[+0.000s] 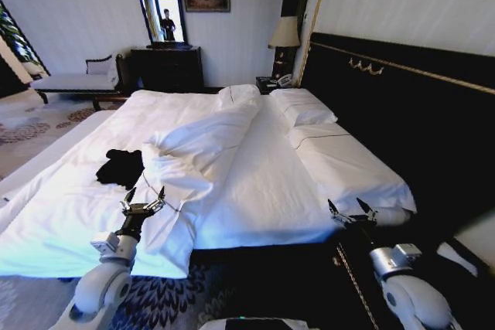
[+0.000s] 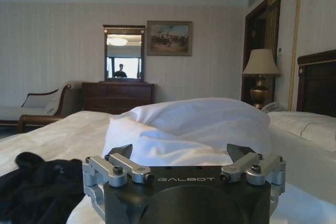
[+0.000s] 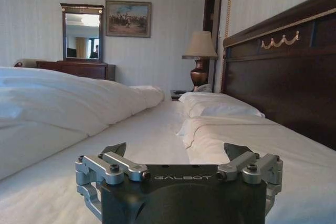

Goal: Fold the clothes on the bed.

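The clothes (image 1: 120,167) are one black T-shirt, crumpled in a heap on the left side of the bed (image 1: 263,183), on the white duvet. In the left wrist view the black clothes (image 2: 39,190) lie just beside my gripper. My left gripper (image 1: 145,198) hovers open over the bed's near edge, a little to the right of and nearer than the clothes, with nothing in it. My right gripper (image 1: 349,208) is open and empty at the bed's near right corner, by the pillow end. Both grippers (image 2: 178,153) (image 3: 176,150) show spread fingers.
A bunched-up fold of white duvet (image 1: 205,148) rises down the middle of the bed. Pillows (image 1: 302,107) lie against the dark headboard (image 1: 402,90). A chaise bench (image 1: 73,81), dresser with mirror (image 1: 166,67) and lamp (image 1: 285,36) stand by the far wall.
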Robot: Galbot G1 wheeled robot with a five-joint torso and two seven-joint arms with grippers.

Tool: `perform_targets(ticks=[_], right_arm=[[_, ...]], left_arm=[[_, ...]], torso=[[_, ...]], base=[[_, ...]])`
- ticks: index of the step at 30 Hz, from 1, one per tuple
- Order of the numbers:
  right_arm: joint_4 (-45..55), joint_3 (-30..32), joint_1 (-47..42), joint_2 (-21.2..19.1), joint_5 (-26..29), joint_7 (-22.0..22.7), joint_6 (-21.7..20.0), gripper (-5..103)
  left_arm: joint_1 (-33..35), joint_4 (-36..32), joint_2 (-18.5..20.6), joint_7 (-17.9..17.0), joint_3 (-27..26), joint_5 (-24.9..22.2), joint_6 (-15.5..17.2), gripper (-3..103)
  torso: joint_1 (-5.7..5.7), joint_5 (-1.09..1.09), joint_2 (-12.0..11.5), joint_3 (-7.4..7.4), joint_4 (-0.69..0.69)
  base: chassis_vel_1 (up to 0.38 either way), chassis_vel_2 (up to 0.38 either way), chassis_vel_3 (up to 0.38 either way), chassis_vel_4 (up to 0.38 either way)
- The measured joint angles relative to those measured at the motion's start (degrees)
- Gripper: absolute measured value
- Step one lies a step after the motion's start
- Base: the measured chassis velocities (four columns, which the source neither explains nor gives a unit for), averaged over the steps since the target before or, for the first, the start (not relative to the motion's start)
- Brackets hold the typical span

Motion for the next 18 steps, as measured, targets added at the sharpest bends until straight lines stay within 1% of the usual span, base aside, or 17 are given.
perform_targets(ticks=[4, 11, 18], right_arm=[[0.23, 0.16, -0.04, -0.29, -0.13, -0.12, 0.31, 100], [-0.39, 0.17, 0.6, -0.17, -0.16, -0.35, 1.05, 100], [-0.92, -0.05, 0.91, 0.28, -0.22, -0.62, 1.52, 100]], left_arm=[[0.45, -0.52, 0.09, 0.44, -0.01, -0.21, -0.24, 100], [0.6, -1.34, 0.91, -0.45, 0.17, -0.27, 0.0, 100], [1.13, -1.98, 1.27, 0.17, 0.47, -0.2, 0.26, 100]], torso=[[-0.01, 0.0, 0.0, -0.01, 0.01], [-0.04, 0.0, 0.02, -0.02, 0.0], [-0.04, 0.0, 0.02, -0.02, 0.0]], base=[[-0.091, 0.11, 0.09, -0.102], [-0.089, 0.091, 0.097, -0.083], [-0.177, 0.166, 0.175, -0.169]])
